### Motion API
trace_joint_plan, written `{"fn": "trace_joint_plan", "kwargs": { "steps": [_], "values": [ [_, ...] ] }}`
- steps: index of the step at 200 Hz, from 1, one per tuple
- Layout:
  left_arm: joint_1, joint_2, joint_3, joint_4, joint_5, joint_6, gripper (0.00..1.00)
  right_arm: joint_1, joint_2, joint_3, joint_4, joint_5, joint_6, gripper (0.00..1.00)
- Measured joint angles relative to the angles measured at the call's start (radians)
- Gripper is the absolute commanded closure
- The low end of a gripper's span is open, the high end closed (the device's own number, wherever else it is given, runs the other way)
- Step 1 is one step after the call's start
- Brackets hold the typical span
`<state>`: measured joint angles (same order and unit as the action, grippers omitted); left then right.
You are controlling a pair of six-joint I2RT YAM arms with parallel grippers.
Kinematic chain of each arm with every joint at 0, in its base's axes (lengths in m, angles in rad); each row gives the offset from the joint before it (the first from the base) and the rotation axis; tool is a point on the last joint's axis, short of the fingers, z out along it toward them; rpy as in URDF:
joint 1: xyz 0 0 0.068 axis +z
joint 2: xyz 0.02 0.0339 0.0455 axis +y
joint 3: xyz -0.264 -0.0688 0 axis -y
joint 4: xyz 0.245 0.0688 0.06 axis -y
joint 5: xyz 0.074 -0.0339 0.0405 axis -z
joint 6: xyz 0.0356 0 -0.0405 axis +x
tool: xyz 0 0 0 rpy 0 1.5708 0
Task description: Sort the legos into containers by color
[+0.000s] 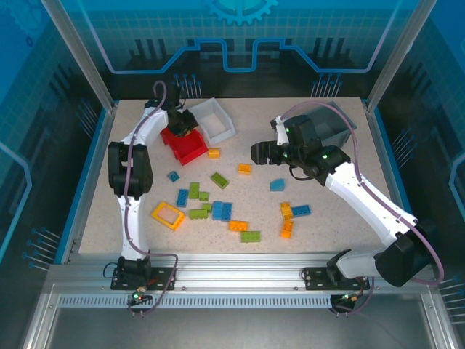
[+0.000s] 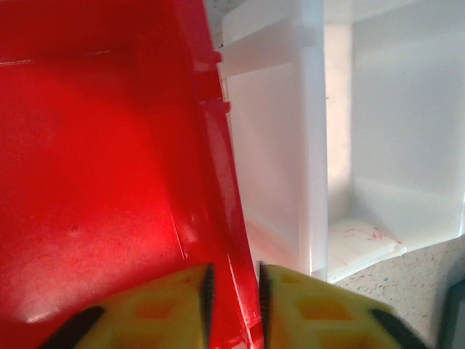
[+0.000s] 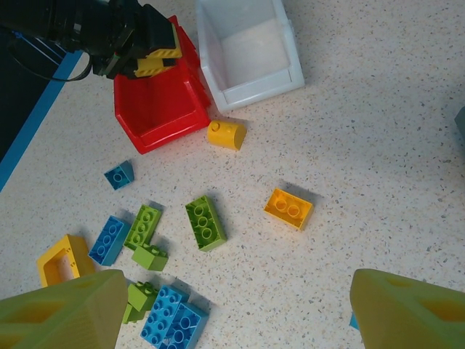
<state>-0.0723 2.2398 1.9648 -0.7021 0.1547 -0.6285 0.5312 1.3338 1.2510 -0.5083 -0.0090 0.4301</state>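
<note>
Hovering with fingers wide apart and empty, the right pincer [image 3: 236, 313] faces the orange brick [image 3: 288, 208], which lies ahead on the desk [image 3: 378, 109]. The brick's long axis runs nearly finger-to-finger, and the right arm is nearer. The left pincer [image 2: 234, 305] straddles the red bin [image 2: 87, 182] wall; whether it clamps the wall cannot be told.

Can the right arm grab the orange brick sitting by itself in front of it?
Probably yes. The right gripper hangs open just short of the orange brick. Bare table lies between them, and no other brick crowds it.
</note>
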Motion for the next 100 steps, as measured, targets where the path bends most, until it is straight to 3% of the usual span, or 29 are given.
{"fn": "trace_joint_plan", "kwargs": {
  "steps": [14,26,48,100],
  "values": [
    [-0.002,-0.029,-0.030,0.006,-0.013,0.000,0.22,0.000,0.000,0.000,0.000,0.000,0.000,0.17],
    [-0.002,-0.059,-0.050,0.006,-0.019,0.002,0.04,-0.002,0.000,0.000,0.000,-0.004,0.000,0.17],
    [-0.003,-0.069,-0.010,-0.016,-0.023,0.000,0.01,-0.009,0.000,0.000,-0.001,-0.016,0.000,0.17],
    [-0.007,0.108,0.322,-0.167,-0.030,0.006,0.02,-0.031,0.009,0.000,-0.015,-0.035,0.007,0.17]
  ]
}}
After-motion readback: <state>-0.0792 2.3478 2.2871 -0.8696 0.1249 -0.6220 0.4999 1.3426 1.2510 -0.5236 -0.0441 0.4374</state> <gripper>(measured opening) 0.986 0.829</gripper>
